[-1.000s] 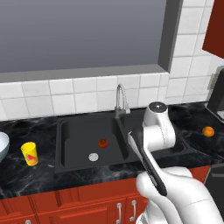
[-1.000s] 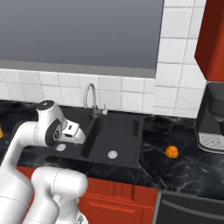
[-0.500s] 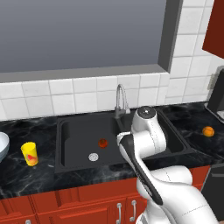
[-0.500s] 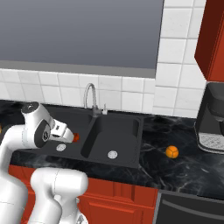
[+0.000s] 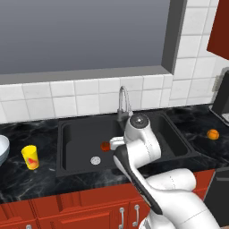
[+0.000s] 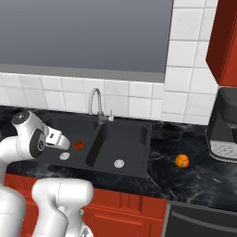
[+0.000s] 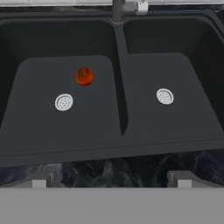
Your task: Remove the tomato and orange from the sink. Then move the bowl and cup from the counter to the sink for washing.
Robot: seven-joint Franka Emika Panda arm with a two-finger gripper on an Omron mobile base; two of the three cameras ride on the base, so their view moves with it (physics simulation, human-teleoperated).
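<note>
A home kitchen: ahead of the open jaws lies a black double-basin sink (image 7: 122,109) with a curved steel faucet (image 5: 124,100) at its far side, set in a dark marble counter (image 6: 203,178). White wall tiles (image 5: 67,96), red cabinet fronts (image 5: 71,214) below and a coffee machine (image 6: 224,125) off to one side.

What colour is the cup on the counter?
Yellow with a red-orange mark; the cup shows best in left base view.

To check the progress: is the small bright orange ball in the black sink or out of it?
Out. The orange lies on the dark counter, right of the black double-basin sink.
</note>
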